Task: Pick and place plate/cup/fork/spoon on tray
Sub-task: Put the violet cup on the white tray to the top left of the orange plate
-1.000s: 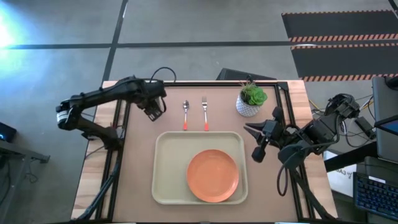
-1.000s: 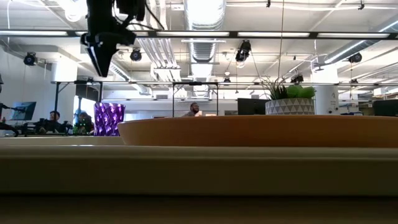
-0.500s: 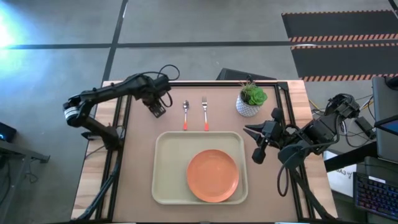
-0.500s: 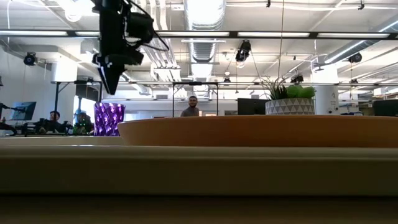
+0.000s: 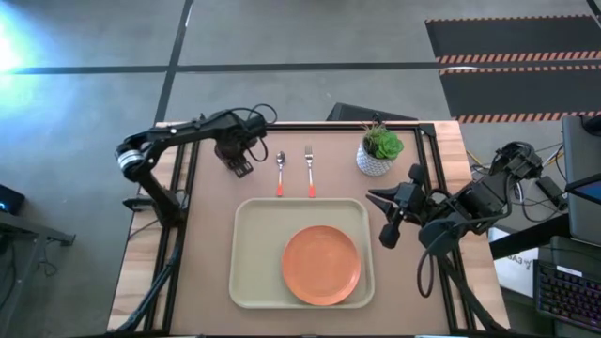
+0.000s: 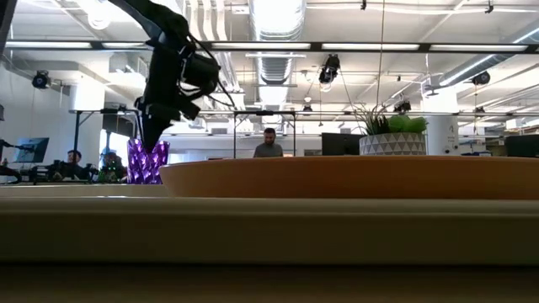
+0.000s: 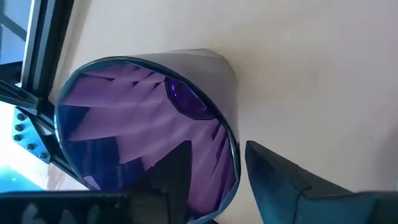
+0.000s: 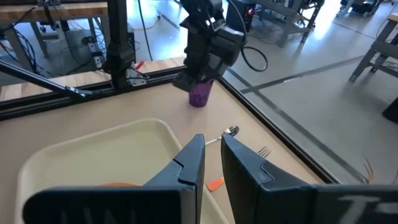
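Observation:
The purple cup [image 7: 143, 118] stands upright on the table at the far left, also in the low view [image 6: 147, 162]. My left gripper [image 7: 217, 149] is open and points down over it, one finger inside the cup and one outside its wall. From above, that gripper [image 5: 239, 167] hides the cup. The orange plate [image 5: 321, 265] lies in the cream tray [image 5: 254, 253]. The spoon [image 5: 280, 174] and fork [image 5: 309, 171] lie side by side beyond the tray's far rim. My right gripper [image 5: 388, 233] hangs raised off the tray's right side, its fingers [image 8: 211, 155] a narrow gap apart with nothing between them.
A white pot with a green plant [image 5: 379, 150] stands at the far right of the table. A black frame rail [image 8: 74, 93] runs along the table's left edge close to the cup. People show in the room beyond the table.
My left gripper has come down and a little toward the table's right, tipping more steeply, until its fingertips straddle the cup's rim. The cup has stayed where it was.

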Robot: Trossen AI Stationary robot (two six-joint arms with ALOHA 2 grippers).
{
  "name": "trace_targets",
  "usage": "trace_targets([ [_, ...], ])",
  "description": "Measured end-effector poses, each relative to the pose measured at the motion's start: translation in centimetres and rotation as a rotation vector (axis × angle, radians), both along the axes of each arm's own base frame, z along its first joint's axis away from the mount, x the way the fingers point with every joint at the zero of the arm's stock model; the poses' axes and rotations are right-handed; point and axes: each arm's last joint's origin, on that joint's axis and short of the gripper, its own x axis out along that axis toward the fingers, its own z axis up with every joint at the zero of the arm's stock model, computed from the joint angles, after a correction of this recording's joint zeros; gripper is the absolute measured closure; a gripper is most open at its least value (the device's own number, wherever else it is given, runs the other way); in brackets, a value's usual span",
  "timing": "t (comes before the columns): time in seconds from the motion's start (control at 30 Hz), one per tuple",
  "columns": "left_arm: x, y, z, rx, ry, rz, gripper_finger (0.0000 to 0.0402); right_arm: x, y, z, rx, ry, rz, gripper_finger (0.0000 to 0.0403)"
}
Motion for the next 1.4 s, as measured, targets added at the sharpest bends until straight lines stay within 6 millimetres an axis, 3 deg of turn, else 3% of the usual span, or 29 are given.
trace_targets([
  [0.1,0.1,0.1,-0.2,0.002,0.013,-0.003,0.0309,0.0,0.0,0.0,0.000,-0.002,-0.003,0.0358],
  [0.2,0.1,0.1,-0.2,0.008,0.015,-0.005,0.0380,0.0,0.0,0.0,0.001,-0.003,-0.004,0.0358],
  [0.33,-0.2,-0.2,0.6,0.011,0.018,-0.005,0.0399,0.0,0.0,0.0,0.001,-0.003,-0.004,0.0358],
  [0.43,-0.6,-1.2,2.4,0.009,0.024,-0.017,0.0400,0.0,0.0,0.0,0.010,-0.008,-0.008,0.0358],
  [0.53,-1.1,-2.7,5.1,0.036,-0.045,-0.034,0.0400,0.0,0.0,0.0,0.013,-0.010,-0.010,0.0358],
  [0.7,-2.4,-6.9,10.1,0.038,-0.328,-0.059,0.0401,0.0,0.0,0.0,0.025,-0.027,-0.029,0.0358],
  [0.87,-3.6,-11.7,12.9,0.057,-0.512,-0.074,0.0401,0.0,-0.1,0.0,0.021,-0.034,-0.039,0.0358],
  [1.0,-3.4,-14.9,13.1,0.053,-0.558,-0.074,0.0401,0.0,-0.1,0.0,0.018,-0.032,-0.039,0.0358],
  [1.17,-1.3,-18.2,11.7,0.032,-0.520,-0.106,0.0401,0.0,-0.1,0.0,-0.004,-0.019,-0.030,0.0358],
  [1.4,2.2,-20.1,9.1,-0.049,-0.395,-0.170,0.0401,-0.1,-0.2,0.1,0.026,-0.037,-0.042,0.0358],
])
